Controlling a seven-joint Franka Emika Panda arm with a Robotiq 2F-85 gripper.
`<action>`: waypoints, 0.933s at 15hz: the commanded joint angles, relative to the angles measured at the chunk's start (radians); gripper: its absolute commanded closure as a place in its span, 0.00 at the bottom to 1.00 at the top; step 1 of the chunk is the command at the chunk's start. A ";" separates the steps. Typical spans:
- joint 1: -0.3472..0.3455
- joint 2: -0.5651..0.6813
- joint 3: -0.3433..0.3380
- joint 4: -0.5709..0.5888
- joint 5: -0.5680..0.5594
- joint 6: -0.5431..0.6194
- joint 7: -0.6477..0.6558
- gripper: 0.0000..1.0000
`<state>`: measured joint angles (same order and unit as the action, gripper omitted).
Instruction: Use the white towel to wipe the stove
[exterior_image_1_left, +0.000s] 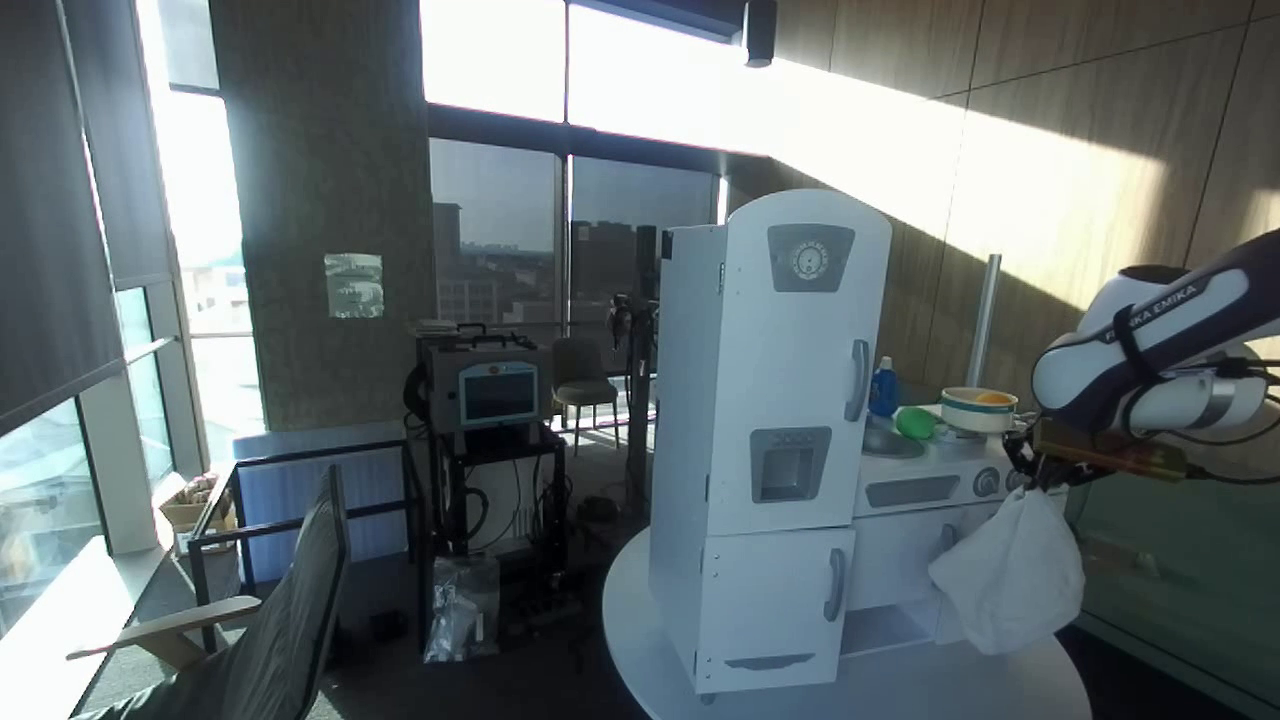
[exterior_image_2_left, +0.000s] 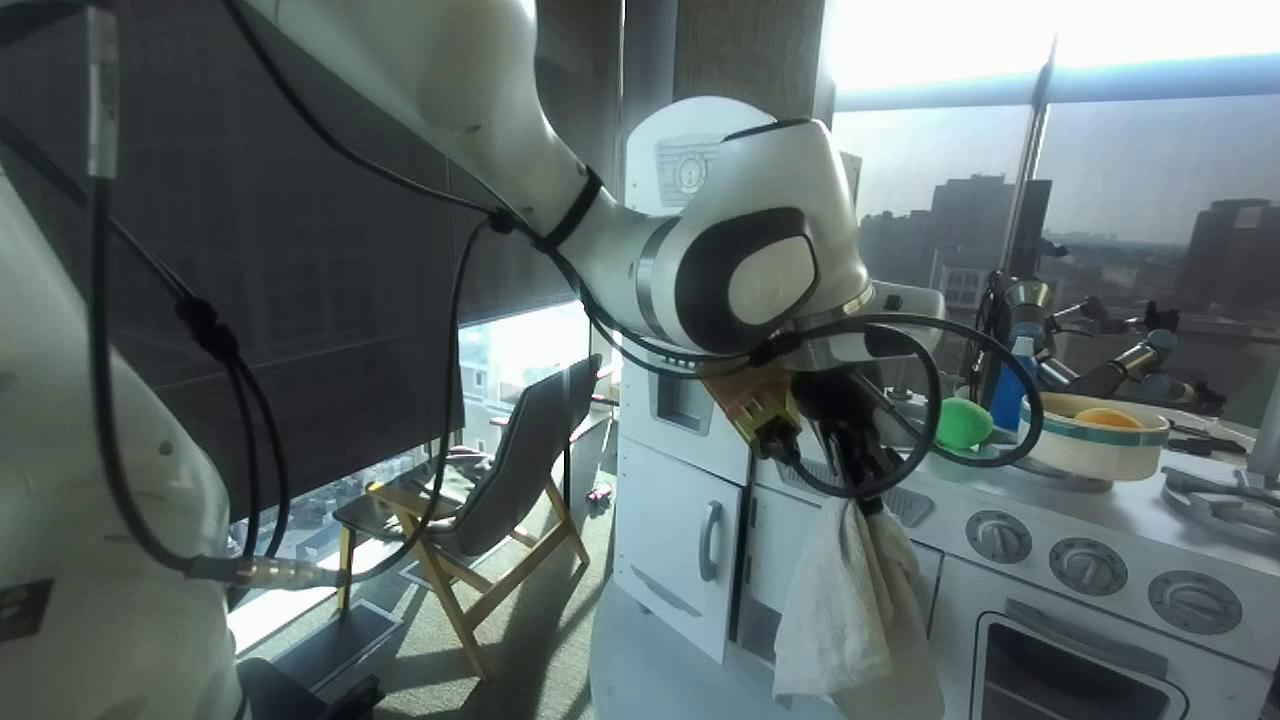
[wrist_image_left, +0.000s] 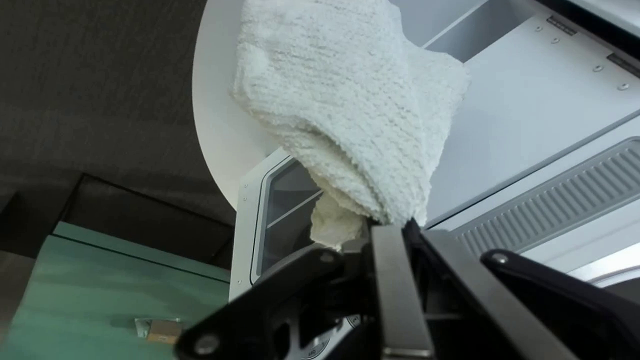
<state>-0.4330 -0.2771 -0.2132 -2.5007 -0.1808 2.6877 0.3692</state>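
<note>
Fingers (wrist_image_left: 400, 285) pinch the towel (wrist_image_left: 345, 95) by a bunched end; it hangs in front of the stove (exterior_image_2_left: 1030, 580), below its top; the step seems carrying, wiping yet to come; next, likely, lift it onto the stove's top, clear of the bowl (exterior_image_2_left: 1095, 447).

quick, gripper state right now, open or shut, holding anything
Gripper: closed, holding the white towel, which hangs down from its fingertips.

Both exterior views share the stove (exterior_image_2_left: 1045, 585), facing its front edge at unequal range; the wrist view looks closely down past it.
</note>
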 joint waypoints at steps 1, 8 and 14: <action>-0.031 0.118 0.009 0.038 -0.008 0.176 0.101 0.92; 0.063 0.295 -0.023 0.128 0.316 0.402 0.109 0.93; 0.042 0.469 -0.040 0.251 0.314 0.465 0.325 0.95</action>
<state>-0.3987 0.1016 -0.2272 -2.3297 0.1186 3.1128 0.6040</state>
